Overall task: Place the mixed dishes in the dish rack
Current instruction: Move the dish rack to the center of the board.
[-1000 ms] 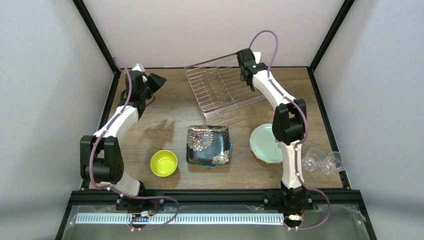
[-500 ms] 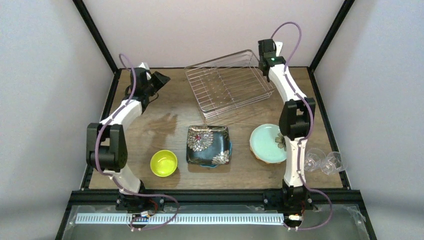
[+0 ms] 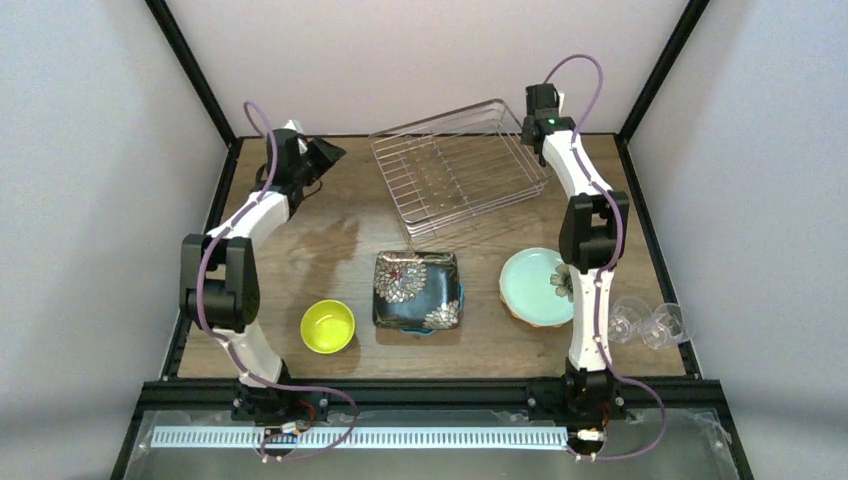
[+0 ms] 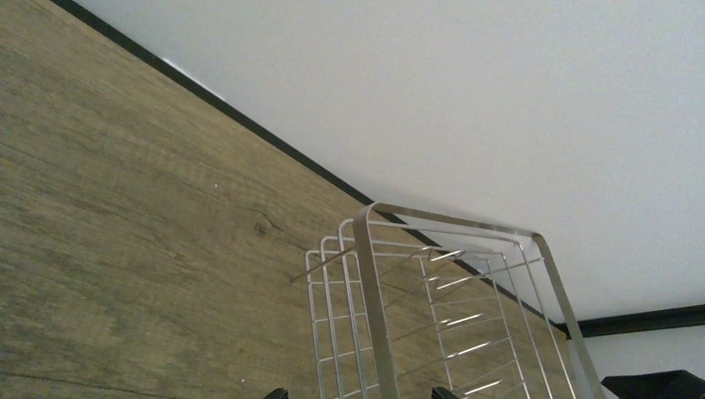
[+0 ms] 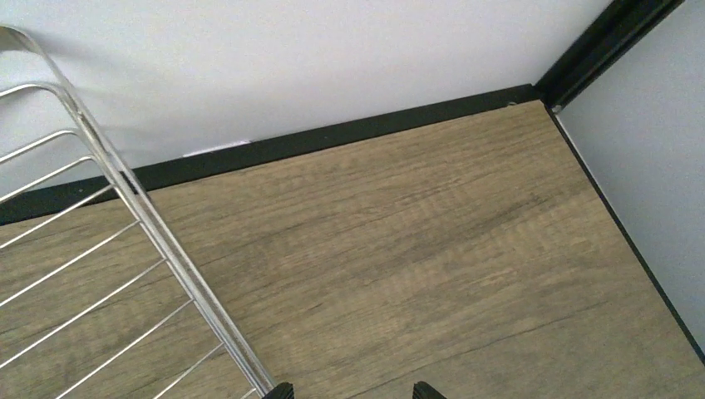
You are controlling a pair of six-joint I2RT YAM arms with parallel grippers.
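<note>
The dish rack [image 3: 455, 170] stands at the back of the table, empty. It shows in the left wrist view [image 4: 432, 316], and its rim shows in the right wrist view [image 5: 158, 241]. My left gripper [image 3: 330, 155] [image 4: 360, 392] is open and empty, just left of the rack's left corner. My right gripper [image 3: 538, 105] [image 5: 353, 391] is open and empty beside the rack's far right corner. The black square floral plate [image 3: 417, 290] lies in the middle with a teal edge under it. The mint plate [image 3: 535, 285] lies on an orange one. The yellow-green bowl [image 3: 328, 326] sits front left.
Two clear glasses [image 3: 640, 325] lie at the table's right edge. Black frame posts stand at the back corners [image 5: 599, 41]. White walls close in the back and sides. Bare wooden table [image 3: 300, 250] lies between the left arm and the plates.
The rack, under my right gripper a second ago, has not moved. My right gripper has moved to the back right, off it. My left gripper moved slightly right.
</note>
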